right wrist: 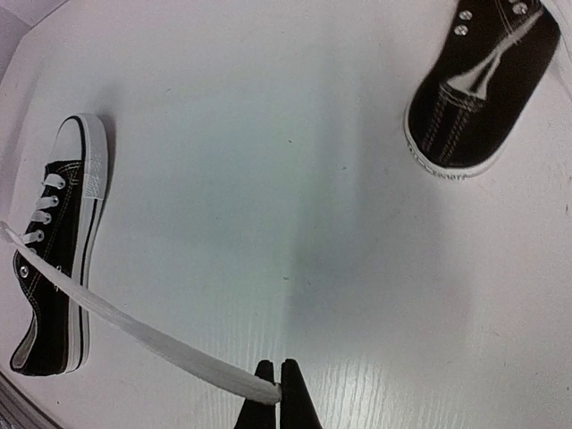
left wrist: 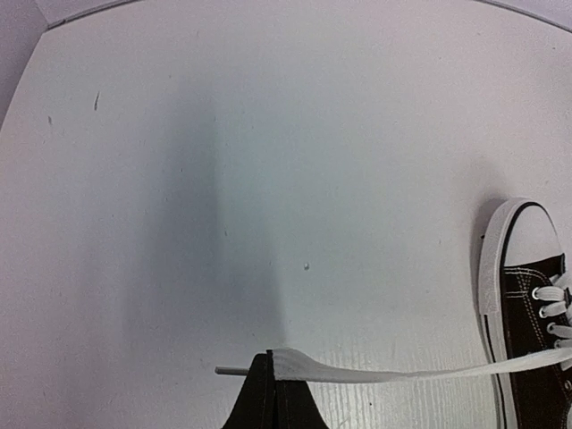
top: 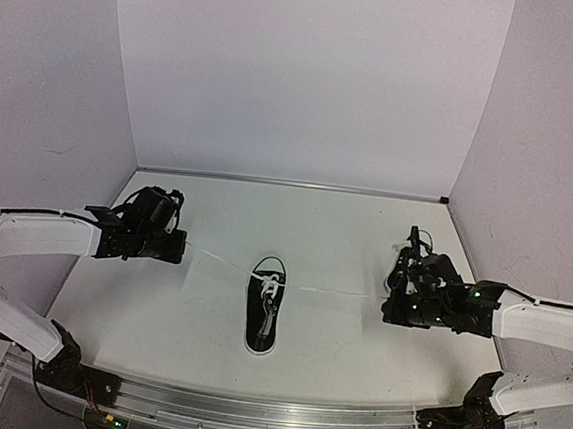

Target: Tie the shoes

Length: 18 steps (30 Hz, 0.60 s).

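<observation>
At the middle of the white table (top: 345, 230), centre shoe (top: 262, 323): black canvas, white sole, white toe cap. Lies sole-down, toe toward the far wall, heel toward the arm bases. From its lacing, two white lace ends, drawn out to opposite sides and lifted off the tabletop.

To the left of the shoe, left gripper (left wrist: 273, 380). Clamps its black fingers flat on the left lace end (left wrist: 402, 374), with the stiff lace tip poking out just past them. From there, a taut flat band back to the upper eyelets.

To the right of the shoe, right gripper (right wrist: 275, 382). Pinches the right lace end (right wrist: 134, 326) between closed fingertips in the same way; again a straight, taut band back to the lacing.

Both grippers well apart from the shoe, one on each side, roughly level with its eyelets.

In the right wrist view, second shoe (right wrist: 483, 80) at the upper right: heel end nearer the camera, some white lace showing on the black canvas, well apart from the centre shoe. From above, hidden near the right arm; cannot tell its exact place there.
</observation>
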Tool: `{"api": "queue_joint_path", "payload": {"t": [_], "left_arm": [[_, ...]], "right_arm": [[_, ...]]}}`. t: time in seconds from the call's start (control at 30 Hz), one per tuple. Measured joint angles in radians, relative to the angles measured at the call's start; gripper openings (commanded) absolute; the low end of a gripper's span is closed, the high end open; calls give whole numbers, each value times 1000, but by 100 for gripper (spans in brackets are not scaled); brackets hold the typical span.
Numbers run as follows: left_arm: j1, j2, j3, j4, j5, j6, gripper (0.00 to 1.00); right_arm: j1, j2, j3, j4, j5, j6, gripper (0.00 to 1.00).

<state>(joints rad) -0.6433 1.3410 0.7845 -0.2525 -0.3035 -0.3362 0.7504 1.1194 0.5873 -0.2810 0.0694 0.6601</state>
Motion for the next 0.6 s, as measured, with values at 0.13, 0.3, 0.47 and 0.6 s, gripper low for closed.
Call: {"api": "queue_joint_path", "payload": {"t": [0.13, 0.3, 0.47, 0.6], "left_arm": [[2, 42, 0, -45, -21, -52, 0], [2, 49, -1, -105, -46, -117, 0], [10, 49, -2, -158, -61, -220, 0], [33, 49, -4, -194, -75, -312, 0]], "right_arm": [[0, -22, -60, -24, 20, 80, 0], [0, -27, -88, -60, 49, 141, 0], [0, -48, -110, -64, 80, 219, 0], [0, -40, -125, -65, 94, 278, 0]]}}
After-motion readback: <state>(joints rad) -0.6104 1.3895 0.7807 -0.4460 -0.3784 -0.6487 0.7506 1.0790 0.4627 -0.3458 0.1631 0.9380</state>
